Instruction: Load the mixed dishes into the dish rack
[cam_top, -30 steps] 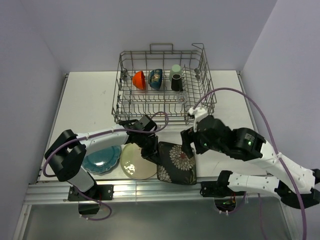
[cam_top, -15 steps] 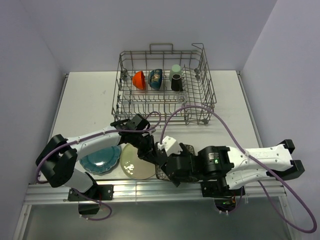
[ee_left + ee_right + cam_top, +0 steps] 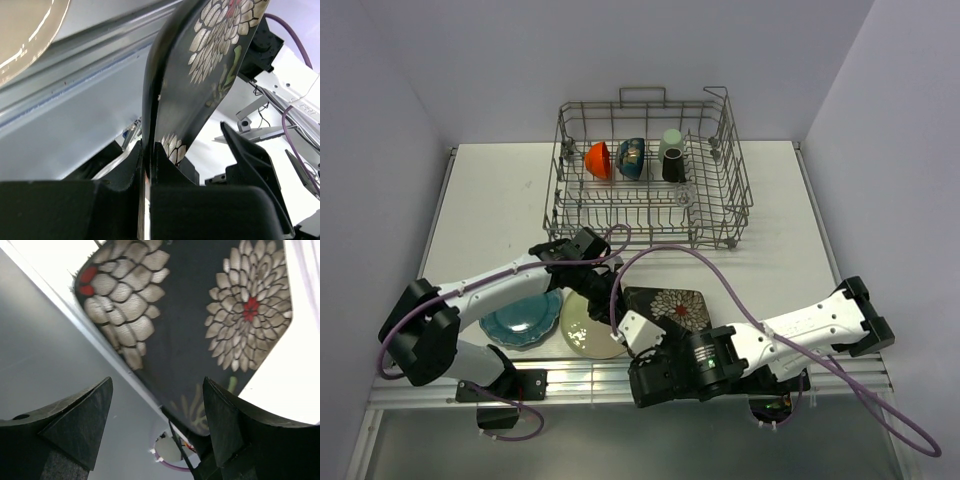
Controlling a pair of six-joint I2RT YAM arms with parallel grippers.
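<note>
Left gripper [image 3: 148, 159] was clamped on the rim of the black square floral plate [image 3: 672, 304], fingers pinching only a thin strip of one edge. The plate sat tilted near the near edge of the table [image 3: 490, 210], right of the cream round plate [image 3: 588, 328], and I could not tell whether its low side touched the tabletop. Right gripper [image 3: 157, 385] had its fingers spread apart with nothing between them, parked at the near edge just under the plate, looking at its patterned face. The dish rack [image 3: 640, 212] stood at the far side, well apart from the plate, with the red-orange bowl [image 3: 598, 159], dark bowl [image 3: 631, 158], pale green cup [image 3: 672, 137] and black mug [image 3: 673, 166] already in it. The teal scalloped plate [image 3: 520, 320] lay on the table at the near left. Main risk, as I judged it: such a shallow one-edge grip on a glazed plate could let it swing or slide out during the lift, and so close to the near edge it might drop off the table. Next, the right arm's purple cable [image 3: 660, 252] looped right beside the left wrist and could snag on the way to the rack. The two arms were crowded together, so a bump was likely. The cream round plate, just beside the left fingers, could get shoved. At the rack, the plate's corner could catch the near wall or a tine.
</note>
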